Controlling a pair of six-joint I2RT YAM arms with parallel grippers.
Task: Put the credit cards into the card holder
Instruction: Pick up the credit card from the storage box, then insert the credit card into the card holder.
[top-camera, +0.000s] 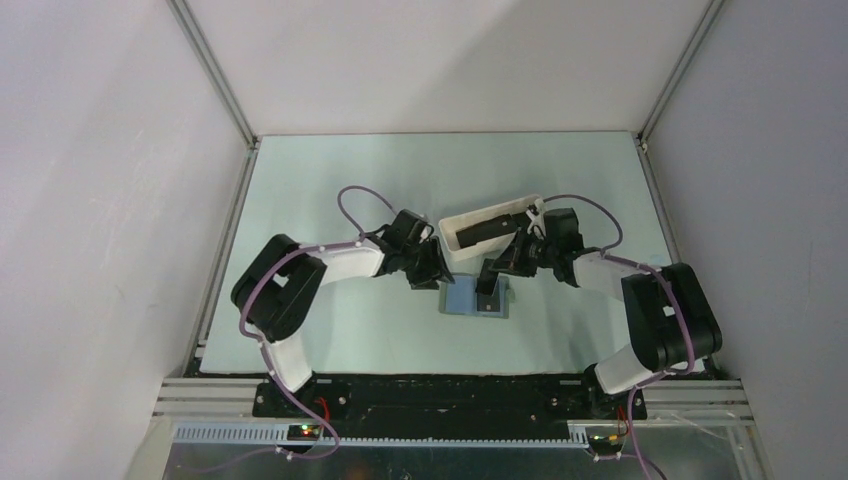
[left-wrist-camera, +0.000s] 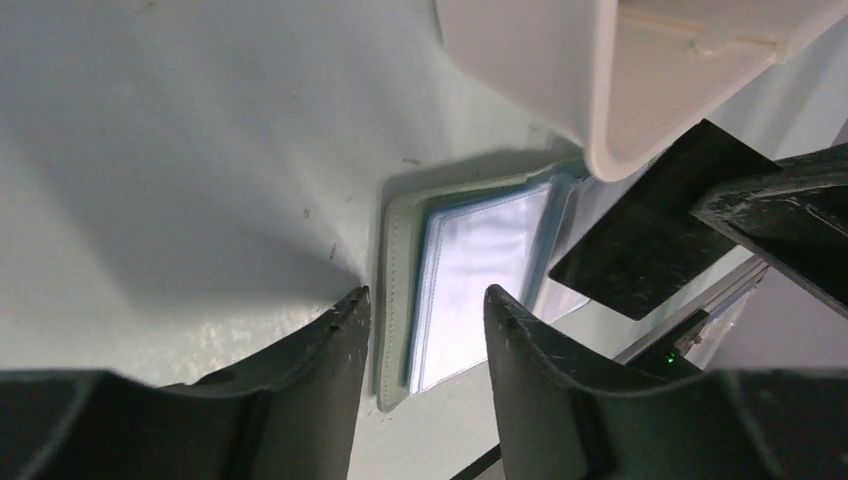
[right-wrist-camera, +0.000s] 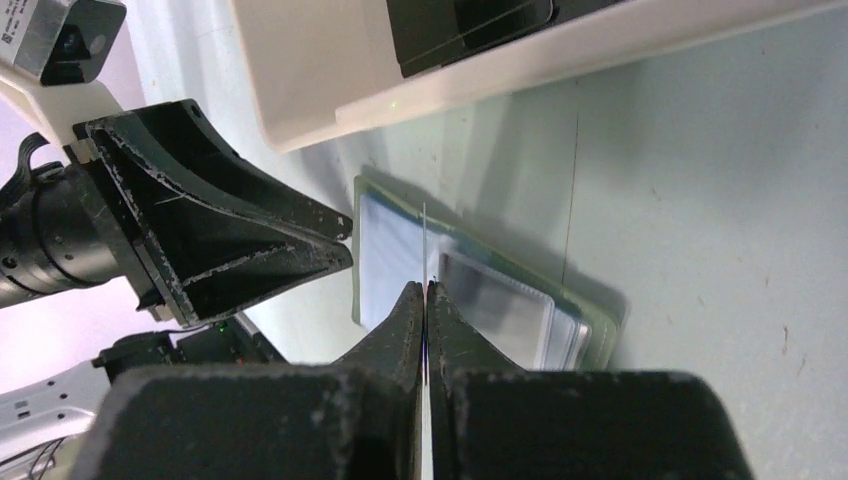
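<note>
The card holder (top-camera: 462, 300) lies open on the table, its grey-green rim (left-wrist-camera: 398, 290) and clear sleeves (left-wrist-camera: 480, 265) facing up. My right gripper (right-wrist-camera: 427, 290) is shut on a thin black credit card (left-wrist-camera: 650, 235), seen edge-on (right-wrist-camera: 425, 235) in the right wrist view and held just above the sleeves (right-wrist-camera: 500, 300). My left gripper (left-wrist-camera: 428, 300) is open with nothing between its fingers. It hovers low over the holder's left edge. More dark cards (right-wrist-camera: 470, 25) lie in the white tray (right-wrist-camera: 330, 70).
The white tray (top-camera: 452, 232) stands tilted just behind the holder, close to both grippers. My left gripper's finger (right-wrist-camera: 220, 235) sits immediately left of the held card. Metal frame rails (top-camera: 225, 230) border the table's sides.
</note>
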